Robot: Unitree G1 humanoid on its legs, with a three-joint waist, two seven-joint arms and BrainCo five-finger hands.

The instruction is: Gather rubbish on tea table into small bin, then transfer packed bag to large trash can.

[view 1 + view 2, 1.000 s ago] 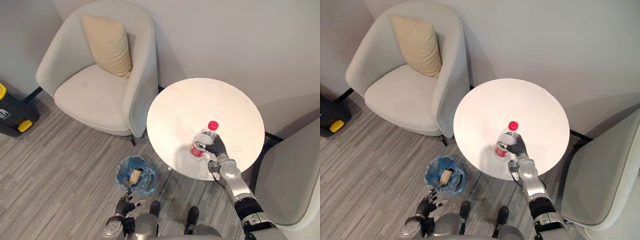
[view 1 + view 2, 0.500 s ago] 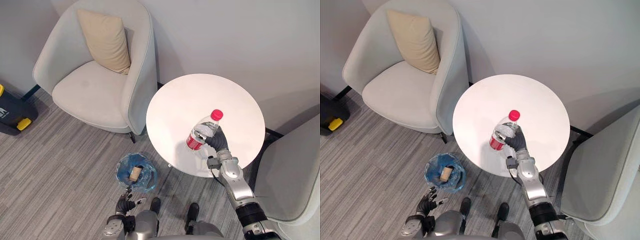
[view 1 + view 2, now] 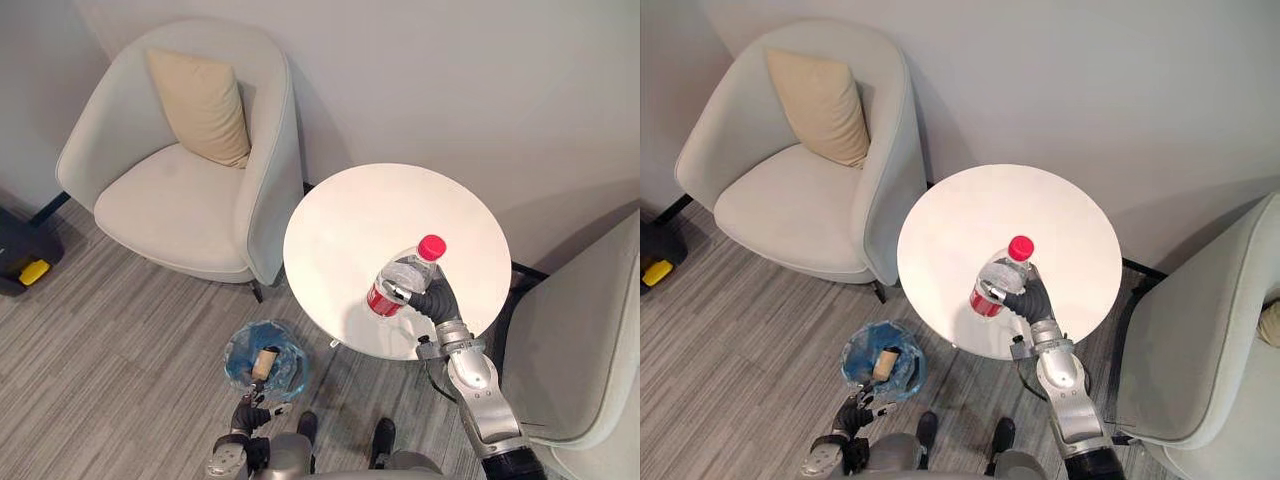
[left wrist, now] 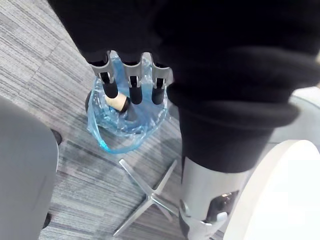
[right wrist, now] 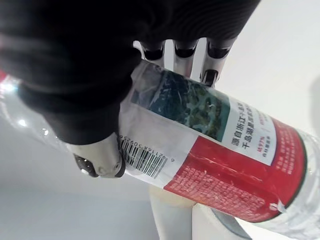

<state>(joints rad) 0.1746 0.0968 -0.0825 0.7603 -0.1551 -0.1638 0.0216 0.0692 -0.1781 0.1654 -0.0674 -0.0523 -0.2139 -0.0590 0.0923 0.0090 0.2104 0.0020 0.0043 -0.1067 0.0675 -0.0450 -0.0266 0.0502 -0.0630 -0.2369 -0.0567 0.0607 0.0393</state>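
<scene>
1. Clear plastic made up the bottle, which had a red cap and a label that was red at one end and white at the other.
2. In the right wrist view the label showed a green landscape picture, a barcode and rows of small print; the red band carried fine white lettering.
3. The right hand gripped the bottle round its middle, fingers curled over the label and the thumb on the other side.
4. The bottle was held tilted above the near part of the round white tea table, cap uppermost, with its shadow on the table top below it.
5. On the grey floor to the left of the table stood the small bin, lined with a blue bag.
6. A short cardboard tube lay inside the bin.
7. The left hand hung low, just nearer than the bin, its fingers loose and straight, holding nothing.
8. A pale armchair with a beige cushion stood left of the table, and a second armchair stood to the right.
9. A black and yellow object sat at the far left edge of the floor.
</scene>
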